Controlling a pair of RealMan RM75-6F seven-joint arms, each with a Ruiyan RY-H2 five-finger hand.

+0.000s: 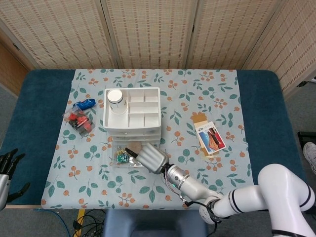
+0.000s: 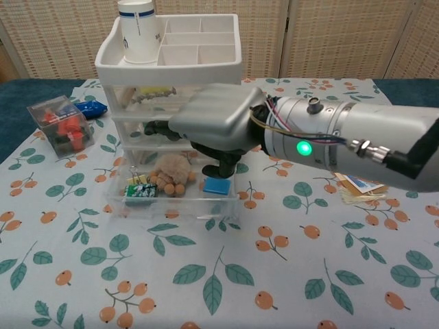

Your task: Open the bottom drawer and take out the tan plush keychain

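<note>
The white drawer unit (image 2: 171, 68) stands at the back left, and its clear bottom drawer (image 2: 171, 207) is pulled out toward me. Inside lies the tan plush keychain (image 2: 171, 174), which also peeks out past the hand from above (image 1: 134, 145). My right hand (image 2: 212, 127) hovers palm down just above the open drawer, fingers stretched to the left over the plush and thumb hanging down beside it, holding nothing. From above this right hand (image 1: 148, 157) covers the drawer's right half. My left hand (image 1: 7, 170) waits at the table's near left edge, fingers apart and empty.
In the drawer a green clip (image 2: 139, 190) and a blue square (image 2: 218, 186) flank the plush. A paper cup (image 2: 140, 22) sits on the unit's top. A clear box of red pieces (image 2: 60, 127) and a blue packet (image 2: 89, 107) lie left; cards (image 1: 211, 137) lie right.
</note>
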